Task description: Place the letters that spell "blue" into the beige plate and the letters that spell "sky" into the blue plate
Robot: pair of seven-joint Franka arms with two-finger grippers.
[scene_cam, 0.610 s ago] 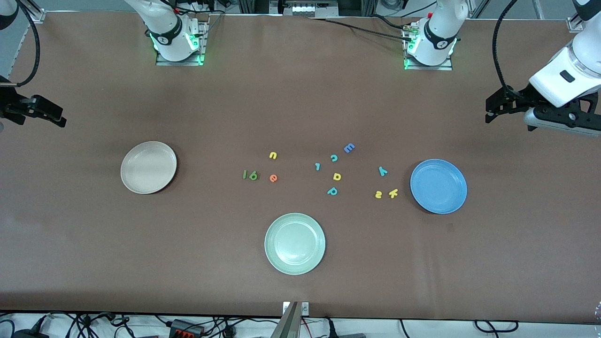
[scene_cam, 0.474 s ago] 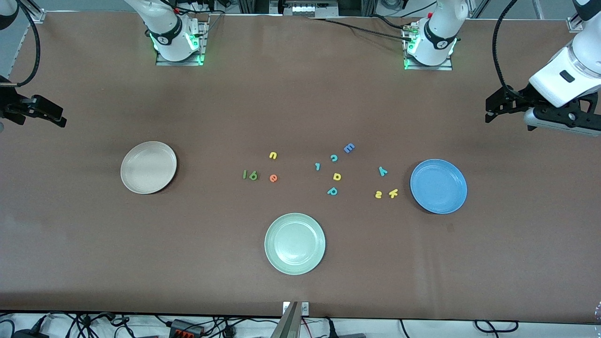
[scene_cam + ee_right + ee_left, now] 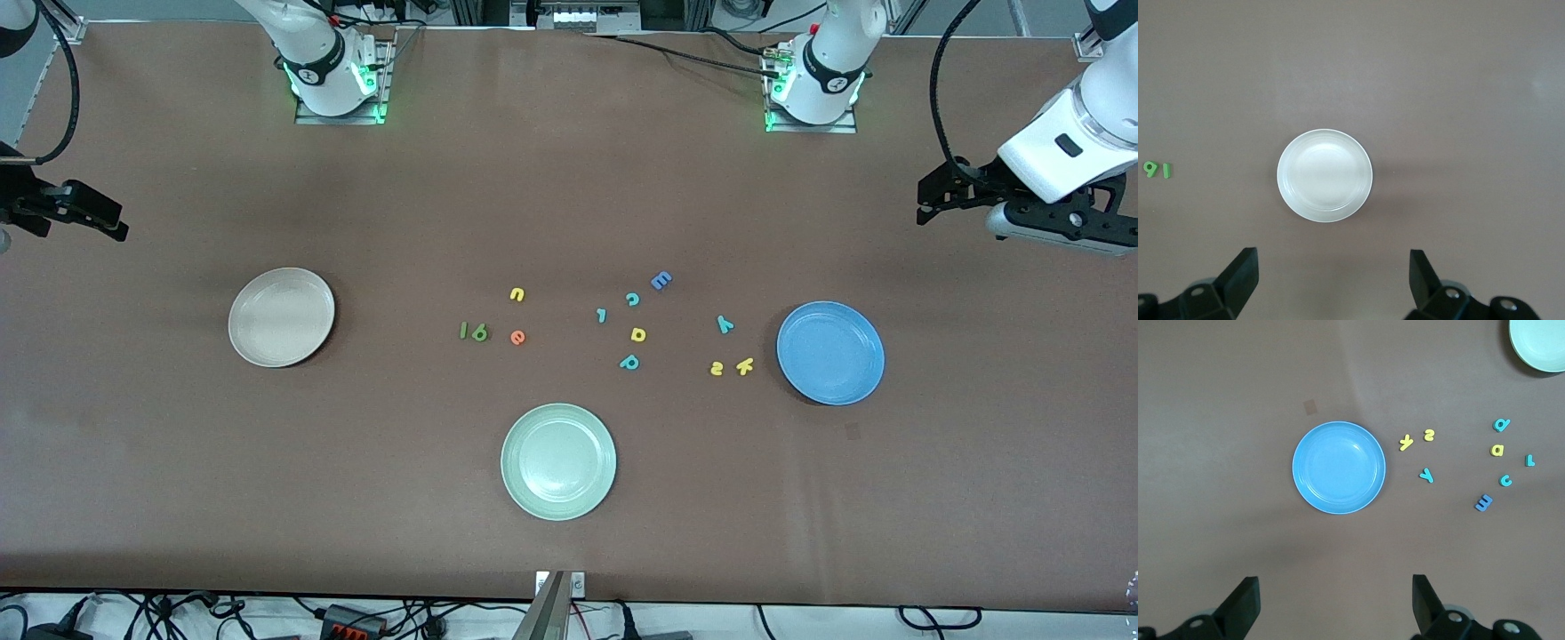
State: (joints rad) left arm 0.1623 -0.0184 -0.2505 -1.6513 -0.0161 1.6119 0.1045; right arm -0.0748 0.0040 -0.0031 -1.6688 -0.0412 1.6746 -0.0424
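A: Item one, nearest the front camera?
B: Pale green plate point(image 3: 558, 461), alone on bare brown table point(image 3: 178, 498), open cloth all round it.

A: Next row?
B: Middle band. Beige plate point(image 3: 281, 316) toward the right arm's end, nothing in it. Blue plate point(image 3: 830, 353) toward the left arm's end, nothing in it. Between them, loose letters, none touching a plate.

A: List the letters.
B: Green l point(image 3: 463, 331) and dark green b point(image 3: 480, 332) side by side, orange e point(image 3: 517, 337) just beside them, yellow u point(image 3: 517, 294) a little farther back. Yellow s point(image 3: 717, 368) and yellow k point(image 3: 744, 365) close to the blue plate's rim, teal y point(image 3: 725, 324) farther back. In the middle: teal p point(image 3: 629, 362), yellow a point(image 3: 637, 334), teal l point(image 3: 601, 315), teal c point(image 3: 632, 299), blue m point(image 3: 661, 281).

A: Grippers?
B: Left gripper point(image 3: 1335, 603) up over the table edge at its own end, jaws spread wide, holding nothing. Right gripper point(image 3: 1331, 280) likewise at its end, wide and unladen. Broad bare cloth lies between each and the plates.
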